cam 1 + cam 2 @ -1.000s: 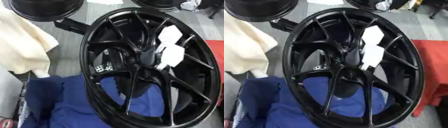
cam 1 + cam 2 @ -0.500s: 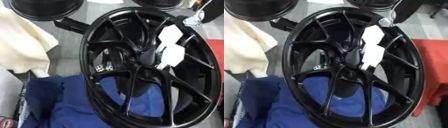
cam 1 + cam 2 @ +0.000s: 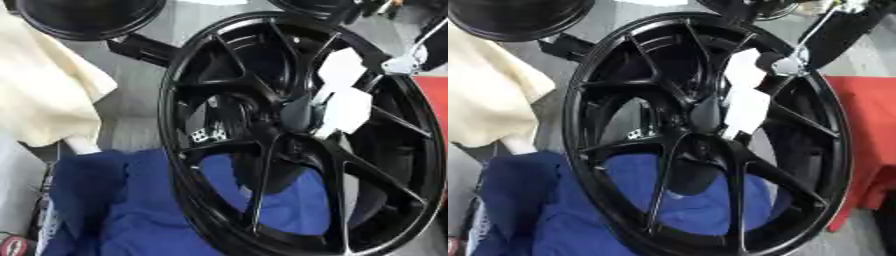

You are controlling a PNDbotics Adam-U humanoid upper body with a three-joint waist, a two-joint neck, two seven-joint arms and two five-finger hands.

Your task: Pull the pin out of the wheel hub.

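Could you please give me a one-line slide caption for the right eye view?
Robot's right hand reaches in from the upper right toward a large black spoked wheel hub lying on blue cloth.

Even, bright light gives soft glare on the black wheel hub; everything looks slightly blurred.

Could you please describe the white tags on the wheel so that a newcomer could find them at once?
Start at the big black wheel filling the middle, propped over a blue cloth. Just right of its hub hang two white tags, one above the other. They are the only white things on the black spokes.
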